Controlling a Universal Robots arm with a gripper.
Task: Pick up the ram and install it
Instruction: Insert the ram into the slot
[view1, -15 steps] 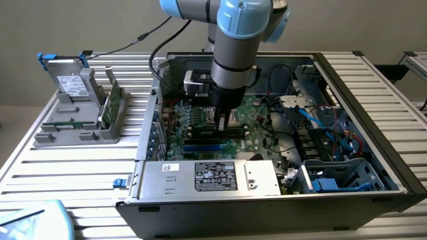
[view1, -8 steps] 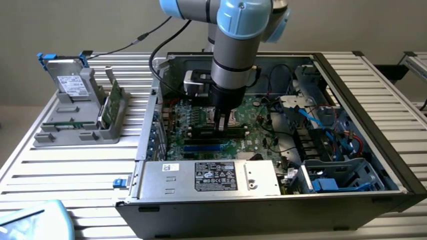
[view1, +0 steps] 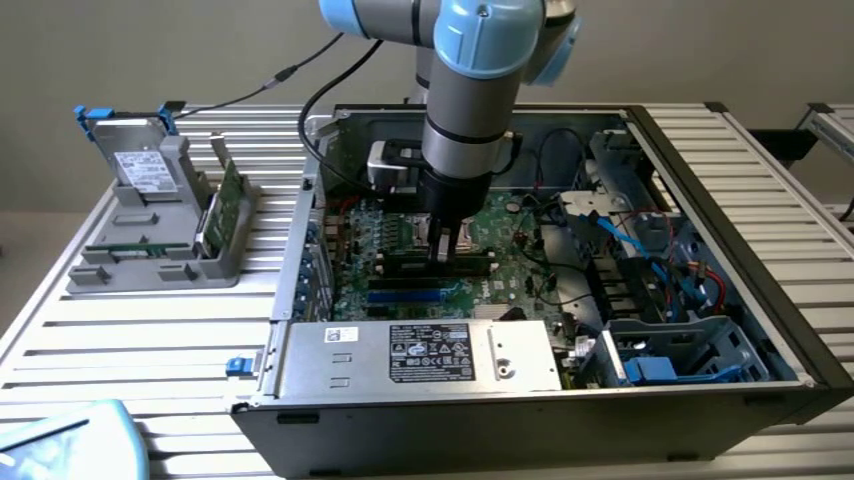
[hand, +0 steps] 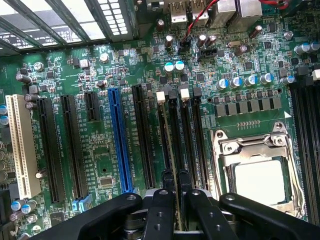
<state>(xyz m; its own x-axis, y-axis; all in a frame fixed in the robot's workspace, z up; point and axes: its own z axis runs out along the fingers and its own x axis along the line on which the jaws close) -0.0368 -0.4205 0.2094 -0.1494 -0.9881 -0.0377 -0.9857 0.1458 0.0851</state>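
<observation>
The ram (hand: 170, 155) is seen edge-on as a thin green strip between my two black fingertips. It stands in line with one of the black memory slots (hand: 192, 135) beside the CPU socket (hand: 260, 175). My gripper (hand: 175, 177) is shut on the ram. In the exterior view the gripper (view1: 447, 245) reaches straight down into the open computer case (view1: 747, 260), low over the green motherboard (view1: 514, 225). Whether the ram sits fully in the slot cannot be told.
A silver power supply (view1: 414, 355) fills the case's near side, and cables (view1: 641, 240) and drive cages lie toward the exterior view's right. On the slatted table at the left, a grey holder (view1: 147, 260) carries a silver drive box (view1: 140, 175) and a green expansion card (view1: 230, 200).
</observation>
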